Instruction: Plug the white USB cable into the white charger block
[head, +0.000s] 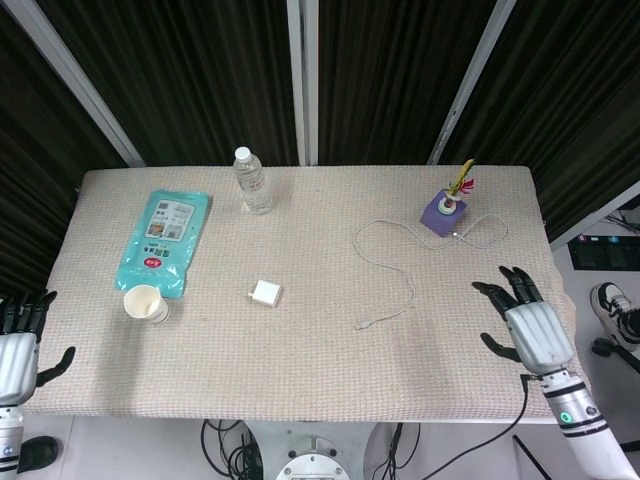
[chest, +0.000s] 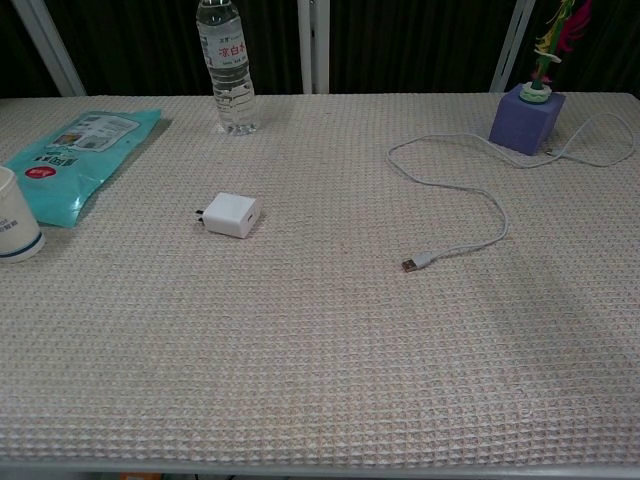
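Note:
The white charger block (head: 265, 293) (chest: 232, 214) lies flat near the middle of the table, prongs pointing left. The white USB cable (head: 398, 268) (chest: 470, 190) snakes from beside the purple block down to its metal plug end (head: 364, 324) (chest: 411, 264), which lies to the right of the charger. My right hand (head: 530, 328) hovers over the table's front right part, fingers spread, holding nothing. My left hand (head: 18, 350) hangs off the table's front left corner, fingers apart and empty. The chest view shows neither hand.
A water bottle (head: 253, 181) stands at the back. A teal wipes pack (head: 163, 238) and a paper cup (head: 145, 303) lie at the left. A purple block with a colourful flower (head: 444, 210) stands at the back right, on the woven table mat (head: 300, 370).

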